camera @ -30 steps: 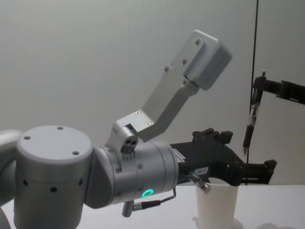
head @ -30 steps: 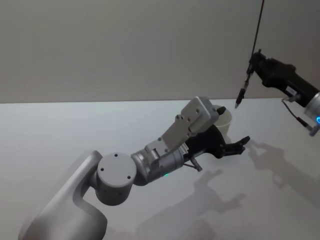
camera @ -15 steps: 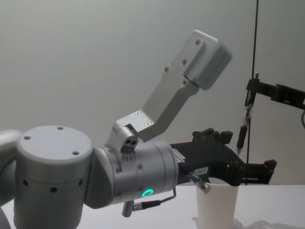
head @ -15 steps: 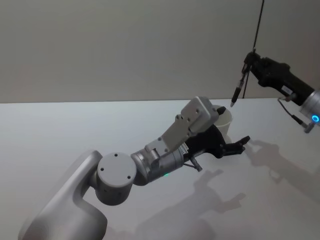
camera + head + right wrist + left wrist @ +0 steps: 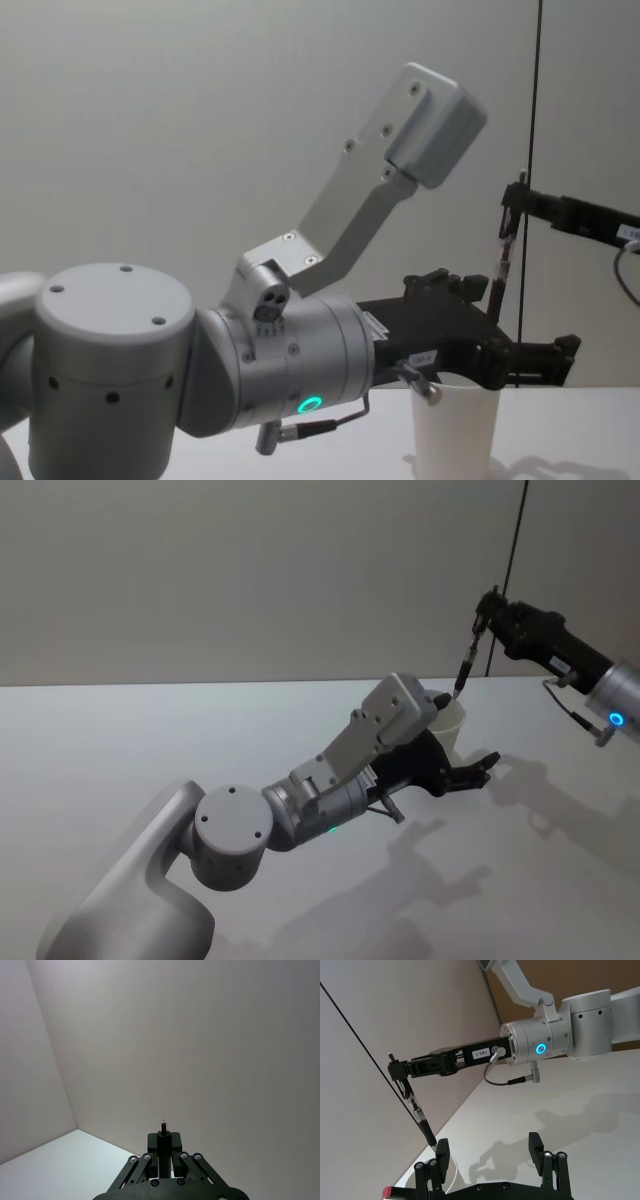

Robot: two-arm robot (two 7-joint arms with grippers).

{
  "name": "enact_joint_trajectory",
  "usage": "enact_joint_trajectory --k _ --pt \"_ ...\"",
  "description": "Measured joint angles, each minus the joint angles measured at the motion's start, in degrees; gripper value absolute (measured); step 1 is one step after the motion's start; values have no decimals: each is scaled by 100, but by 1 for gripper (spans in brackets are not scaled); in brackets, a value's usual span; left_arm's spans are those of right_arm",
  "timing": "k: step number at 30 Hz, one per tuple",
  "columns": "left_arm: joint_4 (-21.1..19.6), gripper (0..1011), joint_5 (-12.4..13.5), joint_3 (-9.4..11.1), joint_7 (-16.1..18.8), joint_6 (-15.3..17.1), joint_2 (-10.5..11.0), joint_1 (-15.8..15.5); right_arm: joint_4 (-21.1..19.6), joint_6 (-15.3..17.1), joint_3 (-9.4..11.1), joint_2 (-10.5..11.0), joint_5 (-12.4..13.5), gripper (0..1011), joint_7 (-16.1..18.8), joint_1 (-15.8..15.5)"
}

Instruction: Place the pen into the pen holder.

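Looking down from the head view, we see the right pincer (image 5: 488, 613) clamped on a slim black pen (image 5: 465, 662), hanging tip-down just above the plain white tapered paper cup (image 5: 448, 725) on the pale grey desk (image 5: 120, 740). The left pincer (image 5: 470, 773) lies beside the cup, fingers spread.

In the left wrist view, we see the left pincer's two black fingers (image 5: 442, 1149) apart, the cup rim (image 5: 454, 1170) by one finger, and the pen tip just above it.

In the right wrist view, the right pincer (image 5: 163, 1149) grips the pen's end.

In the chest view, the pen (image 5: 498, 268) hangs over the cup (image 5: 455, 425), behind the left pincer (image 5: 530, 362).
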Motion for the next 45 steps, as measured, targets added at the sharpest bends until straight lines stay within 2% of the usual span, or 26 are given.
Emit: enact_joint_trajectory --k 30,45 --pt "0 1004 0 0 0 0 0 0 1483 -592 -322 -229 -71 153 409 698" --pt "0 1004 0 0 0 0 0 0 2056 -942 -461 -332 -119 153 408 947"
